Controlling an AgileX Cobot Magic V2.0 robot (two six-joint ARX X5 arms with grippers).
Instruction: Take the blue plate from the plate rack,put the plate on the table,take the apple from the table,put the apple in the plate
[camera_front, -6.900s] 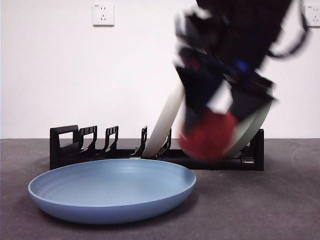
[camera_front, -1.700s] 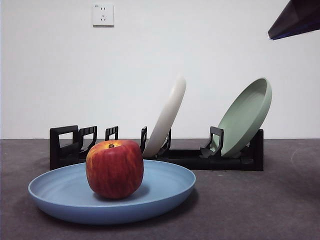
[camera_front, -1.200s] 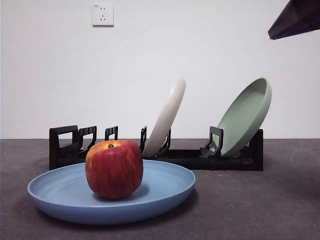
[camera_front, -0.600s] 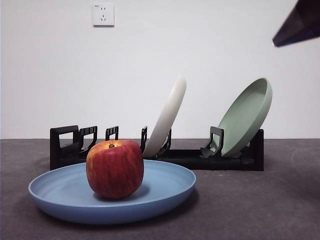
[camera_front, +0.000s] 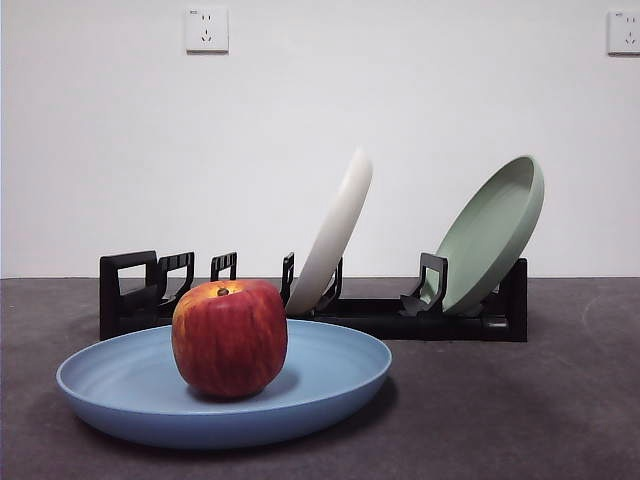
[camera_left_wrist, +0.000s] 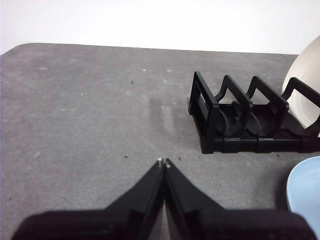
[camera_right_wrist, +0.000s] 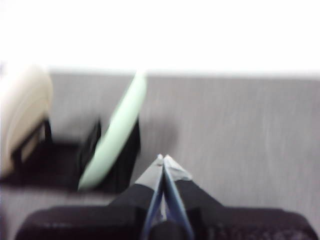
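The red apple (camera_front: 229, 338) sits upright in the blue plate (camera_front: 330, 370), which lies flat on the dark grey table (camera_front: 500, 410) in front of the black plate rack (camera_front: 130, 290). The plate's edge (camera_left_wrist: 306, 195) and the rack's handle end (camera_left_wrist: 235, 117) show in the left wrist view. My left gripper (camera_left_wrist: 163, 162) is shut and empty, above bare table beside the rack's handle end. My right gripper (camera_right_wrist: 163, 159) is shut and empty, up above the table near the rack's other end; its view is blurred. Neither gripper shows in the front view.
A cream-white plate (camera_front: 335, 235) and a pale green plate (camera_front: 490, 235) lean in the rack's slots. They also show in the right wrist view, cream (camera_right_wrist: 22, 107) and green (camera_right_wrist: 117, 132). A white wall with two sockets (camera_front: 206, 28) stands behind the table.
The apple, earlier carried in a gripper above the plate, now rests in the plate. The dark arm tip at the top right corner has moved up out of the front view.
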